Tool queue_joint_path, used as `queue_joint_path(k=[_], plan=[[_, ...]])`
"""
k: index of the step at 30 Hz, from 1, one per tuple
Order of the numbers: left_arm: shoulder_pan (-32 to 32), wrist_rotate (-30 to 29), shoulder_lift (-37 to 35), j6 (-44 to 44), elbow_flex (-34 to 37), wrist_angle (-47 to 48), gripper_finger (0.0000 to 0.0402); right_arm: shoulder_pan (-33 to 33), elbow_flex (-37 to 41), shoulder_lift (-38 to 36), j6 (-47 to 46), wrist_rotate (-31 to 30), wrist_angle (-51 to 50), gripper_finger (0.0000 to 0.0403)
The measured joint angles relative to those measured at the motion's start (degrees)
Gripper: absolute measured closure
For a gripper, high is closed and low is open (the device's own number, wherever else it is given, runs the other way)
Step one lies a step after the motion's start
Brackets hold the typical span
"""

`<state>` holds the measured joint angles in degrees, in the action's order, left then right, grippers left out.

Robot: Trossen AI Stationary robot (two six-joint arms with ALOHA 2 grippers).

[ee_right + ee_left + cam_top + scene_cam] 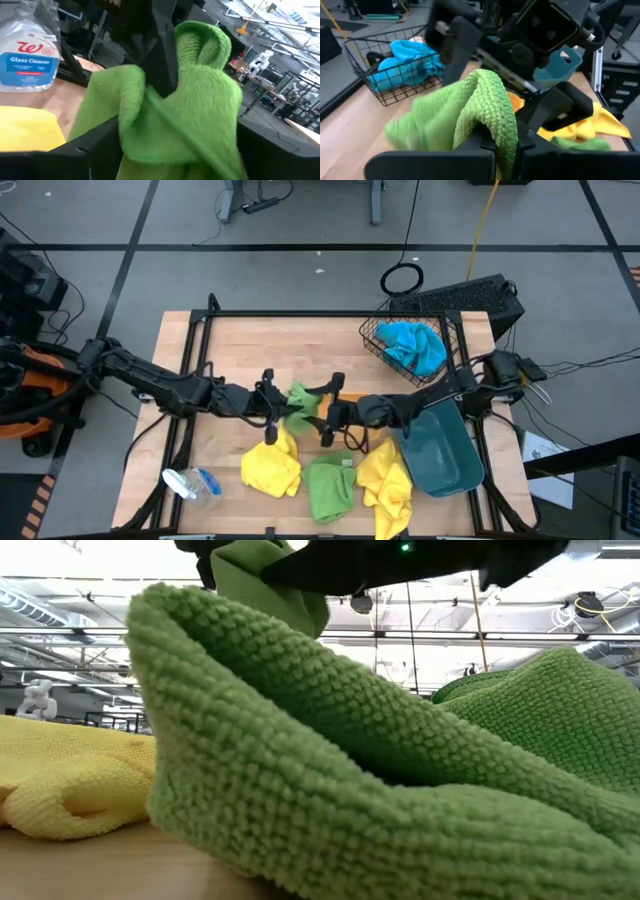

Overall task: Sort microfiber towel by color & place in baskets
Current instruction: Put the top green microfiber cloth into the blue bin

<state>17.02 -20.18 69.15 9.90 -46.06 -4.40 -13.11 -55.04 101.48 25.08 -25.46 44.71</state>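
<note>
A green towel [299, 401] hangs lifted above the table's middle between my two grippers. My left gripper [280, 410] is shut on it. My right gripper [326, 416] faces it from the table's right, open, one finger on each side of the towel [200, 100]; whether they touch it I cannot tell. A second green towel [329, 485] and two yellow towels [271, 466] [386, 486] lie flat near the table's near edge. A blue towel [413, 346] sits in the black wire basket [372, 340]. The teal bin [441, 448] stands at the right. An orange sliver [352, 395] shows under the arms. My left gripper pinches the green towel at a bunched fold [492, 131] between its two fingers, coming level from the table's left. The towel is lifted clear of the table. It arches up over the fingers and hangs slack on both sides.
A glass cleaner spray bottle [190, 483] lies near the table's near left corner. The wire basket occupies the far right corner, and the teal bin lies under my right arm. Bare wood [270, 345] shows across the far middle and left.
</note>
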Motion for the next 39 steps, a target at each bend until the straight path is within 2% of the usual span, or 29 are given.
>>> queue_joint_path(k=[4,7,13,19,21,25,28,34,39], plan=[[0.0,0.3,0.6,-1.5,0.0,0.0,0.0393,0.4,-2.6,2.8,0.0,0.1,-1.0,0.0095],[0.0,0.5,0.6,-1.7,0.0,-0.3,0.0393,0.4,-3.9,3.8,0.0,0.3,-2.9,0.0123],[1.2,0.6,0.5,-4.6,0.0,-1.1,0.0373,0.4,-4.6,3.8,-1.5,0.1,-4.6,0.0235],[3.0,-0.3,0.5,-5.0,0.0,-0.9,0.0298,-0.4,-4.6,3.1,0.0,-0.1,-6.6,0.0361],[3.6,-0.4,0.4,-6.0,0.0,-0.9,0.0269,-1.0,-4.6,1.9,0.6,-0.4,-8.5,0.0386],[5.0,-0.4,0.3,-9.1,0.0,-1.4,0.0224,-2.5,-4.6,-2.3,0.0,-2.9,-13.9,0.0376],[6.1,-1.1,0.1,-10.6,0.0,-1.8,0.0206,-3.6,-4.6,-5.7,-0.4,-6.1,-19.3,0.0367],[6.8,-1.6,-0.2,-10.4,0.0,-1.2,0.0201,-6.0,-4.6,-13.1,0.0,-11.9,-25.3,0.0382],[6.6,-1.9,1.1,-10.3,0.0,-1.8,0.0201,-7.1,-4.6,-19.0,1.0,-12.0,-24.0,0.0381]])
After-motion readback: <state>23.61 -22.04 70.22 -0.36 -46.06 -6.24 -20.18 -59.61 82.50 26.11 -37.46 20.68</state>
